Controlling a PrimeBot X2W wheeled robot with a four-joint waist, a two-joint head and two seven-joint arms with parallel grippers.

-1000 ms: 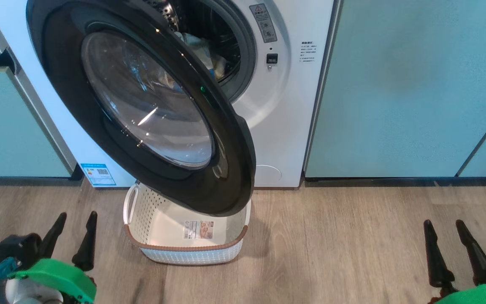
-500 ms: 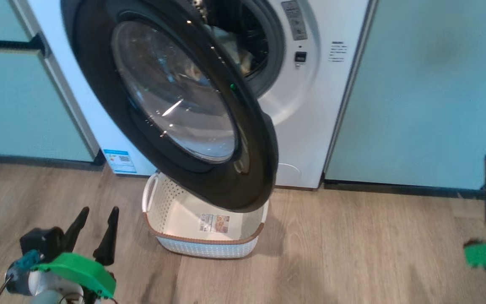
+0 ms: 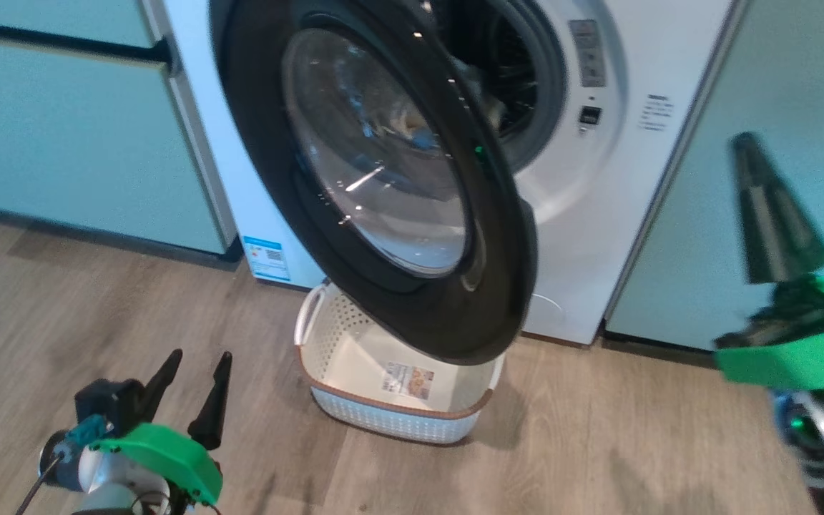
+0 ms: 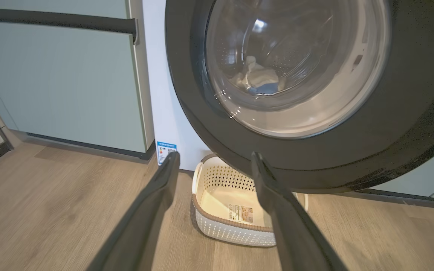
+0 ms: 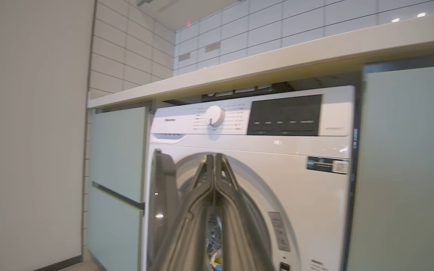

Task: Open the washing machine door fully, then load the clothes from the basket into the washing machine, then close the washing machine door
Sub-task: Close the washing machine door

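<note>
The washing machine [image 3: 598, 214] stands open, its black-rimmed glass door [image 3: 383, 179] swung out to the left and hanging over the basket [image 3: 398, 418]. The cream basket sits on the floor against the washer, holding no cloth, just a label on its bottom. Pale yellow and blue clothes [image 4: 256, 77] lie in the steel drum, seen through the door glass. My left gripper [image 3: 200, 353] is open and low over the floor, left of the basket. My right gripper [image 3: 744, 139] is raised at the right, shut on nothing, its fingertips [image 5: 215, 160] pointing toward the drum opening.
Pale green cabinets [image 3: 83, 129] flank the washer on the left and another cabinet [image 3: 798, 93] on the right. Wood floor [image 3: 634, 443] stretches in front. A cream countertop [image 5: 277, 52] runs above the washer, with white wall tiles behind.
The head camera has turned, shifting the whole scene to the right. My right gripper has risen from the lower right corner to mid-height beside the washer. Door and basket stay as they were.
</note>
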